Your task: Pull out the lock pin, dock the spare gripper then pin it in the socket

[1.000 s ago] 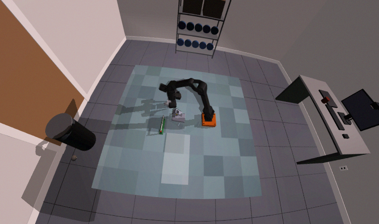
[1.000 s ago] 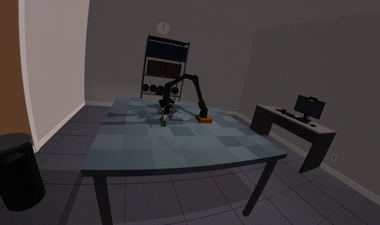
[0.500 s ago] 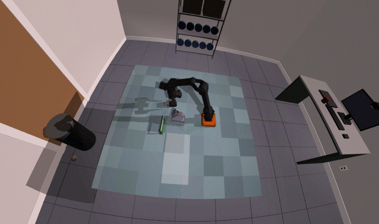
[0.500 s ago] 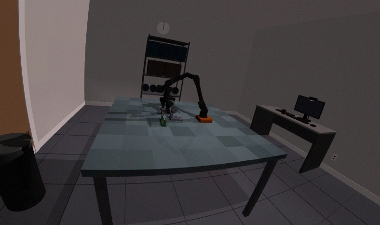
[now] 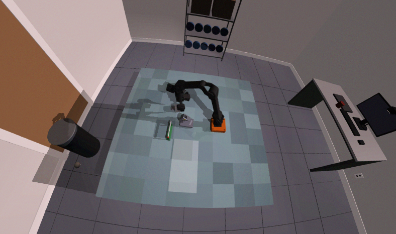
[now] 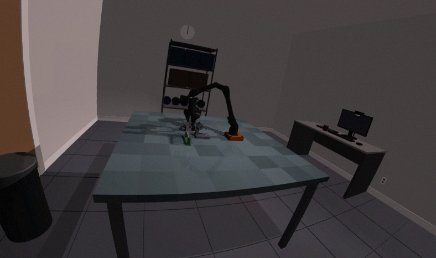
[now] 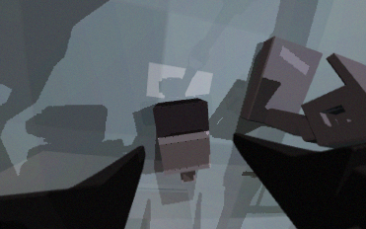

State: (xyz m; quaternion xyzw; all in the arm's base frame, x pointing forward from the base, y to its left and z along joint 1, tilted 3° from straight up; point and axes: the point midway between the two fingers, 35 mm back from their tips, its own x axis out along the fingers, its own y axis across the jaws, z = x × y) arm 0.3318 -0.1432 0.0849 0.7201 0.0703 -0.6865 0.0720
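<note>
Grey-teal checkered worktop (image 6: 168,179) carries everything. Going near to far in the exterior view: lock pin (image 6: 186,139), green with a red end, lies flat on the surface, out of the socket. Just past it at about 1 o'clock sits the grey mount (image 6: 201,133). Spare gripper (image 6: 185,127) stands on the worktop at roughly 11 o'clock from the mount, close beside it but apart, not docked. Orange arm base (image 6: 234,136) sits at 3 o'clock from the mount.

Top view: pin (image 5: 168,130) at 8 o'clock from the mount (image 5: 186,121), spare gripper (image 5: 173,108) at 10–11 o'clock, arm base (image 5: 217,125) at 3 o'clock.

Pincer (image 7: 188,170) spread nearly full wide, holding nothing. Wrist view: dark fingers flank the spare gripper (image 7: 183,138), which stands between and below them with clear gaps on both sides; no contact visible. Dark top block, paler lower body, small stub at its lower end. Mount (image 7: 295,94) shows at 2 o'clock of that view.
</note>
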